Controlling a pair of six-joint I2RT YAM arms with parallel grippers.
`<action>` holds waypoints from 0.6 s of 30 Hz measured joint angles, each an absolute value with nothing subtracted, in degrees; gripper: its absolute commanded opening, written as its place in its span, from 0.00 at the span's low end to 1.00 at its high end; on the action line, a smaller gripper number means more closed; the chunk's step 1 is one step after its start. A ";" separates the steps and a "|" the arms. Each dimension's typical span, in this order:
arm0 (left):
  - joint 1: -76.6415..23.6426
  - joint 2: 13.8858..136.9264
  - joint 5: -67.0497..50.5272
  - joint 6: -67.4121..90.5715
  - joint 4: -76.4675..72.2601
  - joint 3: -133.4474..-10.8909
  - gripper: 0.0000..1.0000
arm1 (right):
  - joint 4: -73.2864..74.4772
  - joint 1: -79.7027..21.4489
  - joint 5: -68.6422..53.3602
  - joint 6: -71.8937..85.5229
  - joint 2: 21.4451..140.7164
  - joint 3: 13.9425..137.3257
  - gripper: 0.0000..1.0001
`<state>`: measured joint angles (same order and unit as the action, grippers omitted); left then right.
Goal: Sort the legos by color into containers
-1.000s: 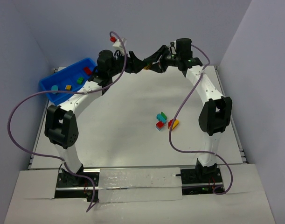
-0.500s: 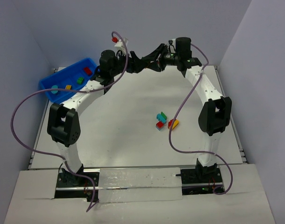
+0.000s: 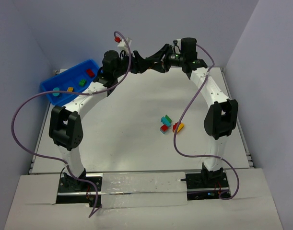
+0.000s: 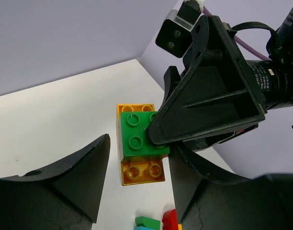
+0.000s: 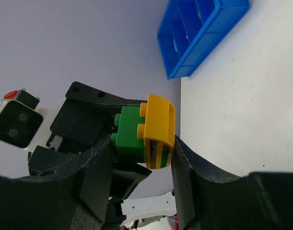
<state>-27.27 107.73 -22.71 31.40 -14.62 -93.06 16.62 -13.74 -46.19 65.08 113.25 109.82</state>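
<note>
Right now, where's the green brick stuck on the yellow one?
Right wrist view, mid-picture: the green brick is stuck to the yellow brick, between the fingers of the right gripper, up in the air.

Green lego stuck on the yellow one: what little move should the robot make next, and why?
Probably close the left gripper on the yellow striped lego. The right gripper pinches it and the joined green lego in the air, and the left fingers stand open on either side. Pulling them apart would let each colour go into the blue bin separately.
</note>
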 measured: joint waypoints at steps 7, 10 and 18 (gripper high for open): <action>-27.40 107.87 -22.22 31.33 -14.64 -93.41 0.21 | 16.29 -13.74 -45.79 65.39 113.25 109.80 0.10; -27.37 107.90 -22.00 31.61 -14.72 -93.45 0.00 | 15.90 -13.74 -45.72 65.82 113.27 109.67 0.39; -25.08 107.77 -26.87 37.35 -18.47 -92.02 0.00 | 13.42 -13.38 -48.03 65.43 113.25 109.16 1.00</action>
